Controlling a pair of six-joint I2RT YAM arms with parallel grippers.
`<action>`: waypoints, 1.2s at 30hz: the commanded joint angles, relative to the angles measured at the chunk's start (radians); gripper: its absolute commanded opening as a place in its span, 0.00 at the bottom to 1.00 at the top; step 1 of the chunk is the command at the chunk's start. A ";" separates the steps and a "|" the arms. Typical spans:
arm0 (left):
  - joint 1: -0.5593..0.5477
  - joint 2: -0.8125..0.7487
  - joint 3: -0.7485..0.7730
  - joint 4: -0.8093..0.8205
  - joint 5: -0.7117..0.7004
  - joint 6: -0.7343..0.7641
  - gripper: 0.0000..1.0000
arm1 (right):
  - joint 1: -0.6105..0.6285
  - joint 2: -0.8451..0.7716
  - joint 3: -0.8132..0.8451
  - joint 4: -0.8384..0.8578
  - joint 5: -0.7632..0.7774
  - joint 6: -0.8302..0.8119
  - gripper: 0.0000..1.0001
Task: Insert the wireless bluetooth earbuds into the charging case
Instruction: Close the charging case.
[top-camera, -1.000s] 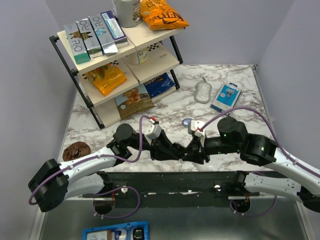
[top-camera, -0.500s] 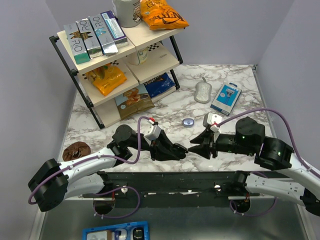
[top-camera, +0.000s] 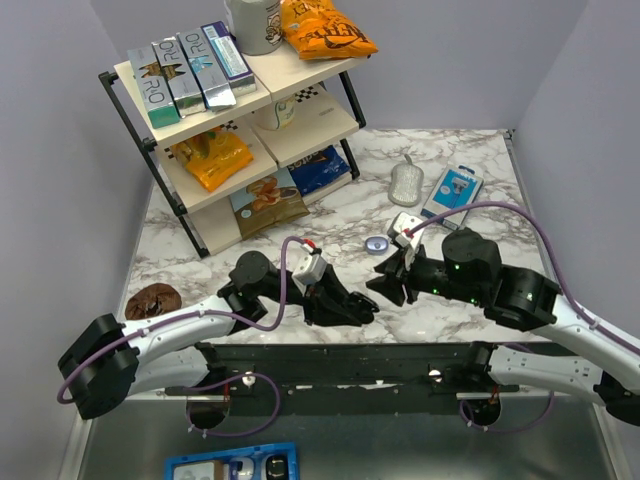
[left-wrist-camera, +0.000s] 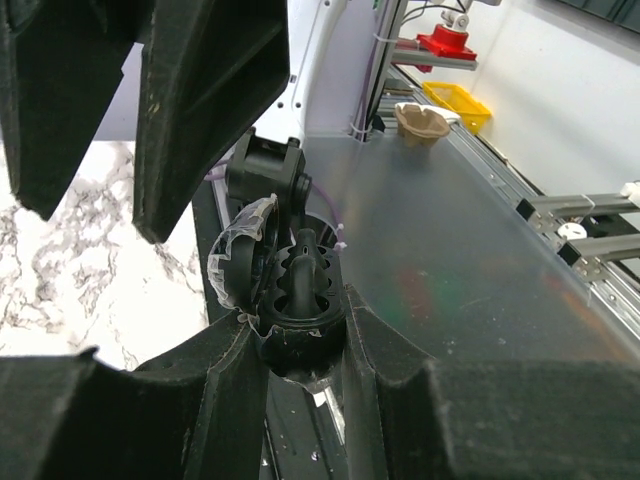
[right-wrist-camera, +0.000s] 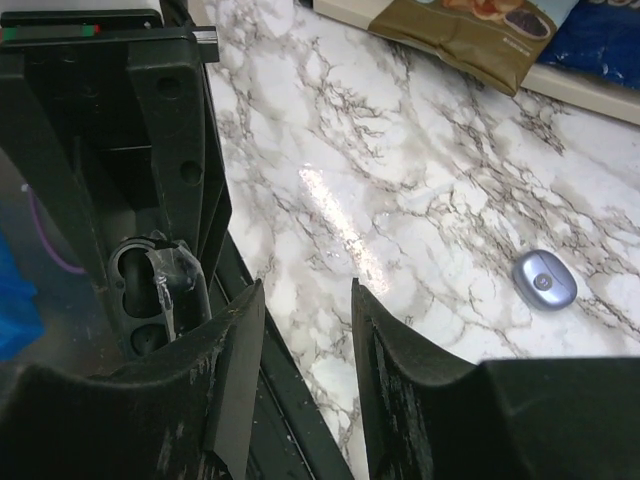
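Note:
My left gripper (top-camera: 352, 305) is shut on the black charging case (left-wrist-camera: 300, 310), held high above the table's front edge. The case's lid (left-wrist-camera: 238, 265) stands open to the left. One glossy black earbud-like shape (left-wrist-camera: 304, 262) sits in the case; I cannot make out a second one. My right gripper (top-camera: 384, 283) is open and empty, a short way to the right of the case. In the right wrist view its jaws (right-wrist-camera: 305, 295) stand apart over bare marble, with the case (right-wrist-camera: 150, 290) at the left. Its fingers (left-wrist-camera: 205, 100) fill the top left of the left wrist view.
A small lilac-blue oval object (top-camera: 377, 243) lies on the marble just beyond both grippers, and shows in the right wrist view (right-wrist-camera: 545, 280). A grey mouse (top-camera: 406, 184) and a blue packet (top-camera: 452, 192) lie further back. A snack shelf (top-camera: 240, 130) stands back left; a brown disc (top-camera: 152, 300) at the left.
My right gripper drew back to the right from the held case, then moved left and a little farther from the front edge. My left gripper stayed almost still, holding the case.

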 joint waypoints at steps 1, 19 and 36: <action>-0.014 0.014 0.006 0.017 0.002 0.029 0.00 | -0.001 0.008 -0.009 0.032 0.003 0.010 0.48; -0.015 0.011 0.006 -0.004 -0.049 0.066 0.00 | 0.001 -0.024 -0.026 0.044 -0.036 0.030 0.48; -0.015 -0.009 0.009 -0.045 -0.116 0.095 0.00 | 0.001 0.002 -0.044 0.038 -0.023 0.059 0.48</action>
